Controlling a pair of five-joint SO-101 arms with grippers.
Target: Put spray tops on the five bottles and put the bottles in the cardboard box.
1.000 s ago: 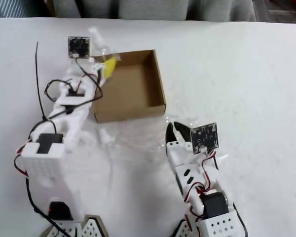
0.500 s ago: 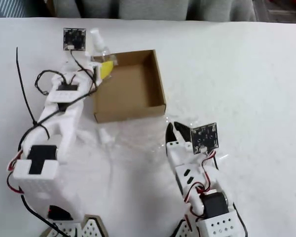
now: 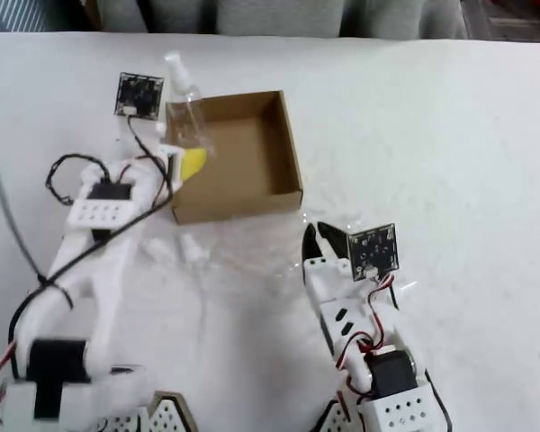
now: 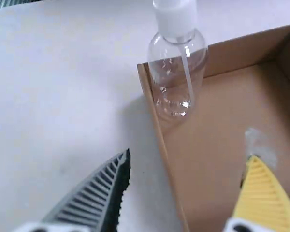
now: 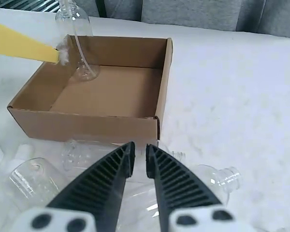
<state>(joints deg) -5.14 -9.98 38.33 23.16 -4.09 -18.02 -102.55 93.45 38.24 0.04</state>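
A clear bottle with a white spray top (image 3: 184,101) (image 4: 176,72) (image 5: 80,41) stands inside the cardboard box (image 3: 252,193) (image 5: 87,123), in its far left corner. My left gripper (image 3: 182,155) (image 4: 189,157) is open just in front of the bottle and straddles the box's left wall (image 4: 157,130). Its yellow finger (image 4: 258,193) (image 5: 19,43) is inside the box and its grey finger (image 4: 104,193) is outside. My right gripper (image 3: 319,241) (image 5: 137,152) is slightly open and empty, in front of the box's near wall. Several capless clear bottles (image 5: 34,179) (image 5: 217,176) lie on the table below it.
Two loose white spray tops (image 3: 191,247) (image 3: 157,250) lie on the white table near the box's front left corner. The clear bottles (image 3: 252,243) lie between the box and the right arm. To the right of the box is open tabletop (image 3: 432,135).
The left gripper brought the capped bottle over the box's far left corner, let it go inside and opened. The left arm has drawn back. The right arm stayed still.
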